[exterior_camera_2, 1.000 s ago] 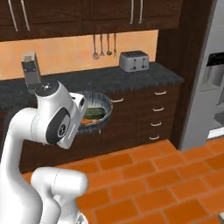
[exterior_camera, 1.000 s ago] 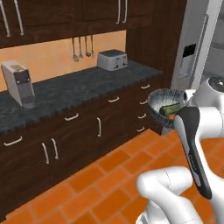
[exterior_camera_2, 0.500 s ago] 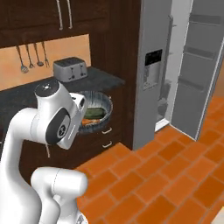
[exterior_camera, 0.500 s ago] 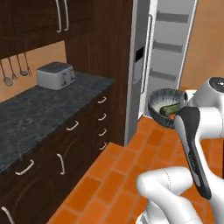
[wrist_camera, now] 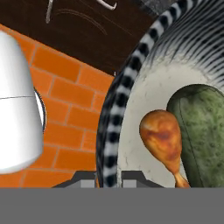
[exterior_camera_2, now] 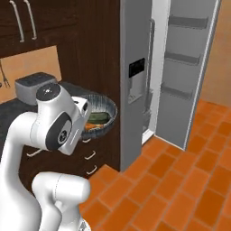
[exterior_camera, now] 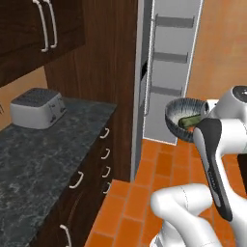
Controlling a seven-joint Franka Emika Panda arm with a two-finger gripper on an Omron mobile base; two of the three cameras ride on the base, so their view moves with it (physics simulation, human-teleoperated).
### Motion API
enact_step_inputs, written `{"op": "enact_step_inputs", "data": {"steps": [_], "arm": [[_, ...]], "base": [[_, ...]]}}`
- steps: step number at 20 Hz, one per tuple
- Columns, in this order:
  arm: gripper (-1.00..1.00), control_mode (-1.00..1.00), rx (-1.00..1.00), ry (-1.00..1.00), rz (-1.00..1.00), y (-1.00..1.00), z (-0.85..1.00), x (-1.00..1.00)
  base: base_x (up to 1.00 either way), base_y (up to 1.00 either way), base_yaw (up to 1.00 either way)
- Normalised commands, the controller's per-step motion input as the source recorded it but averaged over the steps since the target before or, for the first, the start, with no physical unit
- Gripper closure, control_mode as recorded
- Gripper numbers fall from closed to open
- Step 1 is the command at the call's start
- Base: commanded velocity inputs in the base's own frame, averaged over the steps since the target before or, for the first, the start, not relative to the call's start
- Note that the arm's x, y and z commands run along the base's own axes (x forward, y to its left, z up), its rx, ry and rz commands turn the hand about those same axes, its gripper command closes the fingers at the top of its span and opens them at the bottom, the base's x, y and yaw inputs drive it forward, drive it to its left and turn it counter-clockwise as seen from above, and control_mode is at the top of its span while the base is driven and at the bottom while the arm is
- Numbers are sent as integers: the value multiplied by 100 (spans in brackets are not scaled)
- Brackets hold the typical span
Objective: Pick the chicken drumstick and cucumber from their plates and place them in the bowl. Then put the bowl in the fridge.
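Hand [wrist_camera: 108, 177] clenched on the bowl [wrist_camera: 131, 83], fingertips pinched over its striped rim at the bottom of the hand view. Just past the grip, inside the pale speckled hollow: the chicken drumstick [wrist_camera: 162, 138], fat end away from the fingers, bone end pointing back toward them, and right beside it the cucumber [wrist_camera: 202, 131], dark green, lying along the drumstick's right side and touching it or nearly so. Beyond the rim, orange brick floor [wrist_camera: 65, 109] far below and dark cabinet fronts [wrist_camera: 87, 30] at the top.

From the left base view, bowl [exterior_camera: 185, 117] carried high at the end of the white arm, right of centre, cucumber [exterior_camera: 191, 120] showing above the rim. From the right base view, bowl [exterior_camera_2: 100, 115] tucked close against the wrist, cucumber [exterior_camera_2: 97, 117] and a strip of orange drumstick [exterior_camera_2: 92, 126] visible inside.

Farther out: the fridge [exterior_camera_2: 137, 76], grey door with black dispenser panel [exterior_camera_2: 137, 70], standing open, pale shelves [exterior_camera_2: 180, 58] on show to the right. Bowl well short of the fridge opening, held above the floor. On the left, dark speckled tabletop [exterior_camera: 43, 164] with a silver toaster [exterior_camera: 37, 107], drawers [exterior_camera: 103, 154] with pale handles beneath.
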Motion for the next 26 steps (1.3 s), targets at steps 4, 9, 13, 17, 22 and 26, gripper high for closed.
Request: {"op": "enact_step_inputs", "data": {"steps": [4, 9, 13, 17, 22, 26], "arm": [[100, 100, 0, 0, 0, 0, 0, 0], [100, 100, 0, 0, 0, 0, 0, 0], [100, 100, 0, 0, 0, 0, 0, 0], [100, 100, 0, 0, 0, 0, 0, 0], [100, 100, 0, 0, 0, 0, 0, 0], [100, 100, 0, 0, 0, 0, 0, 0]], "base": [[100, -75, 0], [100, -92, 14], [100, -100, 37], [98, -100, 46], [68, -100, 47], [21, -100, 41]]}}
